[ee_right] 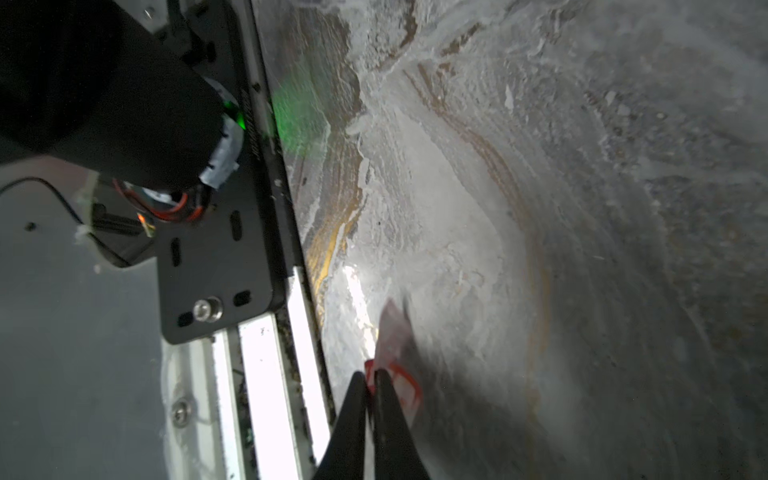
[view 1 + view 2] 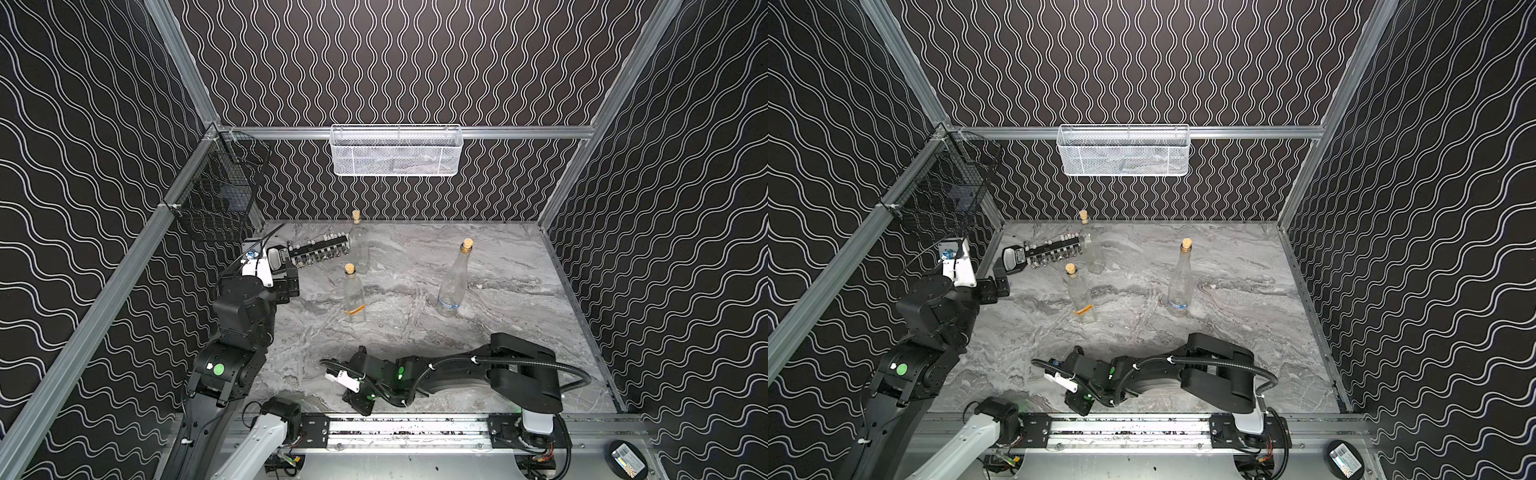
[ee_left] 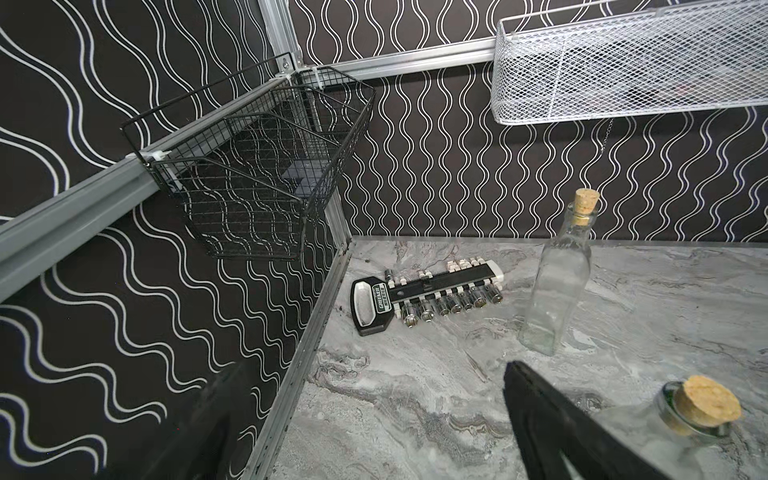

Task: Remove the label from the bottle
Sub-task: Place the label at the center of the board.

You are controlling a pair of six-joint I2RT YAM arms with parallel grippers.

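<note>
Three corked clear glass bottles stand on the marble table (image 2: 498,365). The bare bottle (image 2: 358,245) (image 3: 557,274) stands at the back. The middle bottle (image 2: 354,296) (image 2: 1080,299) has an orange band label low down. The right bottle (image 2: 453,282) (image 2: 1180,282) has a blue one. My right gripper (image 2: 359,409) (image 1: 371,376) hangs low at the table's front edge, jaws pressed together on a white label with red print (image 1: 392,332), which trails onto the marble. My left gripper (image 2: 291,282) (image 3: 374,415) stands open and empty at the left, short of the middle bottle's cork (image 3: 706,401).
A socket set on a black rail (image 2: 320,251) (image 3: 428,297) lies at the back left. A black wire basket (image 2: 216,199) hangs on the left wall and a white mesh basket (image 2: 395,151) on the back wall. A metal rail (image 2: 407,430) runs along the front edge.
</note>
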